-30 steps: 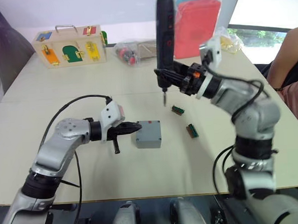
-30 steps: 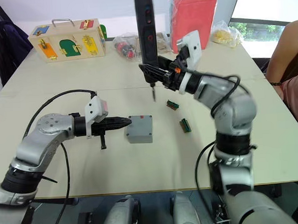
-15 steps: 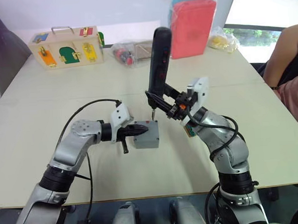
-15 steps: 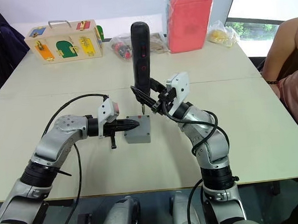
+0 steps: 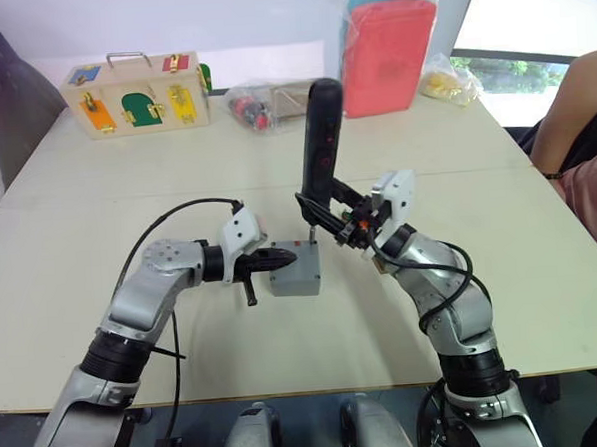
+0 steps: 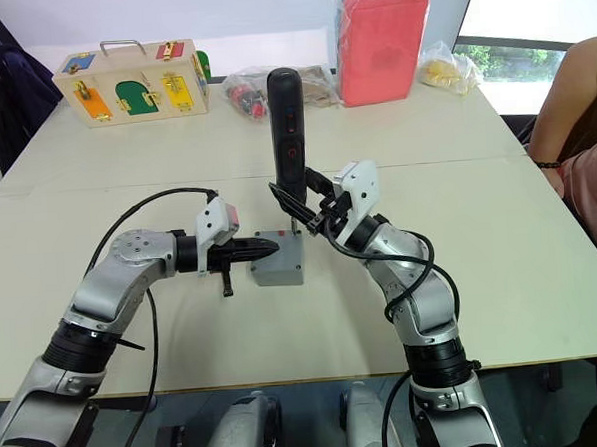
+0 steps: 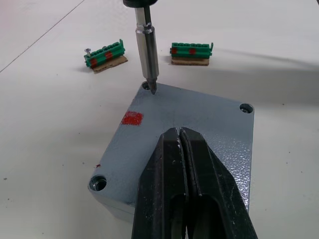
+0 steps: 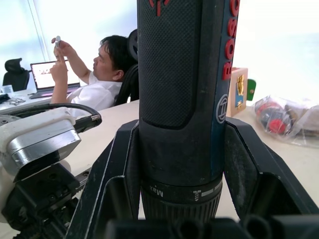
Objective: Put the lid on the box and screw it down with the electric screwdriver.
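Lowered: electric screwdriver (image 5: 320,147), gripped by right gripper (image 5: 328,210); left gripper (image 7: 182,149) fingers together on lid (image 7: 209,124).

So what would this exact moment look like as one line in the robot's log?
step: screwing lid | right tool: shut on electric screwdriver, bit at a corner screw hole | left tool: shut, pressed on lid | box: on table

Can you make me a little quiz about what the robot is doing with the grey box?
1. True or false: the lid is already on the box.
2. What does the right gripper hold? A) a green connector B) the electric screwdriver C) a red bag
3. Where is the screwdriver's bit touching?

Key: 1 true. 2 B. 3 A corner screw hole of the lid, while the shut left gripper presses on top.
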`<state>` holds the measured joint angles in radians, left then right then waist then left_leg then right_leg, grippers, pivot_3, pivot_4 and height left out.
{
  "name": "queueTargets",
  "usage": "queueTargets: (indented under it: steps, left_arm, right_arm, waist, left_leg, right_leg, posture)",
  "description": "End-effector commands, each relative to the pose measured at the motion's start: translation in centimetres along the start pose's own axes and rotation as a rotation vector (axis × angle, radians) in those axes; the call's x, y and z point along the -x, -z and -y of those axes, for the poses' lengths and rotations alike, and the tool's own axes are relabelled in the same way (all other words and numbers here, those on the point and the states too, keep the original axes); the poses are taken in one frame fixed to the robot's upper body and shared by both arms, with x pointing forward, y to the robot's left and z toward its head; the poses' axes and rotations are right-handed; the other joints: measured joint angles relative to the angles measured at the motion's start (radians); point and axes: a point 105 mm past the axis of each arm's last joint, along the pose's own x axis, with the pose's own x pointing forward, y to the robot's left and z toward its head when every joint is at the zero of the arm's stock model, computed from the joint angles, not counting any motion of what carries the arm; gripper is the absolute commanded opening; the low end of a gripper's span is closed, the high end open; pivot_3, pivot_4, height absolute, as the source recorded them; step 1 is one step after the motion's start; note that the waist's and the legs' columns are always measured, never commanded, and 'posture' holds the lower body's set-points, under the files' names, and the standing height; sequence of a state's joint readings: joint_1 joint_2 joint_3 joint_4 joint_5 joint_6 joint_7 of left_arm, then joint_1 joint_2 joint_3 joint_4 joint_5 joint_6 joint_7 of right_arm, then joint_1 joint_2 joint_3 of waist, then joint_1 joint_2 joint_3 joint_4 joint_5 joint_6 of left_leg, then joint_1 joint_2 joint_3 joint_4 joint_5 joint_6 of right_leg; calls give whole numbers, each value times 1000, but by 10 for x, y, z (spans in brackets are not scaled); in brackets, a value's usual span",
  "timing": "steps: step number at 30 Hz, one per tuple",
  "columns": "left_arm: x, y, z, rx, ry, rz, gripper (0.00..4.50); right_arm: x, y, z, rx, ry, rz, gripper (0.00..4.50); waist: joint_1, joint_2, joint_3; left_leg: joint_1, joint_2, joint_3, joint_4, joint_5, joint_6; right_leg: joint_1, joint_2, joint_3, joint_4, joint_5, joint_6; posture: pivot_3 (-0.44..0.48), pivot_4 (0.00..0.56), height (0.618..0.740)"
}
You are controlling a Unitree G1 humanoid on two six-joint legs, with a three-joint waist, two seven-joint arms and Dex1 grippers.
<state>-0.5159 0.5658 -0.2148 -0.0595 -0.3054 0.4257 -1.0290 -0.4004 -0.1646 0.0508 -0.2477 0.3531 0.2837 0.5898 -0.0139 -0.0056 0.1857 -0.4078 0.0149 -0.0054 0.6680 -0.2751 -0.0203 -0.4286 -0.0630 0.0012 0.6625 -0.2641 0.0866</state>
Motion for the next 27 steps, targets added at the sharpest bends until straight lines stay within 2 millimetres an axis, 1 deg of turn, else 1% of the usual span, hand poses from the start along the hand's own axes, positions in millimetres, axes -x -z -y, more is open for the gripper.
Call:
queueTargets:
  steps: [1, 8, 12, 17, 20, 22, 27]
  left_arm:
    - [0, 3, 1, 0, 6, -9, 0]
    - [0, 3, 2, 0, 7, -12, 0]
    - [1, 4, 2, 1, 5, -12, 0]
    - [1, 4, 3, 0, 3, -14, 0]
    - [0, 6, 2, 0, 1, -20, 0]
    - [0, 7, 3, 0, 2, -24, 0]
    - [0, 10, 3, 0, 1, -35, 0]
  right_arm:
    - [-1, -16, 0, 51, -6, 68, 1743]
    - [-1, -13, 3, 56, -4, 57, 1743]
    - [1, -8, 1, 49, -18, 31, 1743]
    - [4, 11, -8, 29, -48, -46, 1743]
    - [7, 30, -12, -26, -50, -121, 1743]
    - [8, 41, -12, -56, -31, -163, 1743]
    - [12, 58, -10, -79, -9, -248, 1743]
  waist:
    - [0, 0, 0]
    - [0, 0, 0]
    - [0, 0, 0]
    - [0, 0, -1]
    - [0, -1, -1]
    - [0, -1, -3]
    - [-1, -2, -10]
  left_leg:
    - [0, 0, 0, 0, 0, 0]
    - [0, 0, 0, 0, 0, 0]
    - [0, 0, 0, 0, 0, 0]
    - [1, 0, 0, 0, 0, 0]
    - [1, 0, 0, 0, 0, 0]
    - [2, 0, 0, 0, 0, 0]
    - [7, 0, 0, -1, 0, 0]
  right_leg:
    - [0, 0, 0, 0, 0, 0]
    - [0, 0, 0, 0, 0, 0]
    - [0, 0, 0, 0, 0, 0]
    - [1, 0, 0, 0, 0, 0]
    - [1, 0, 0, 0, 0, 0]
    - [3, 0, 0, 0, 0, 0]
    - [7, 0, 0, -1, -1, -1]
  posture:
    - [0, 150, 730]
    - [0, 150, 730]
    - [0, 150, 730]
    - [0, 150, 730]
    - [0, 150, 730]
    - [0, 150, 730]
    - [0, 150, 730]
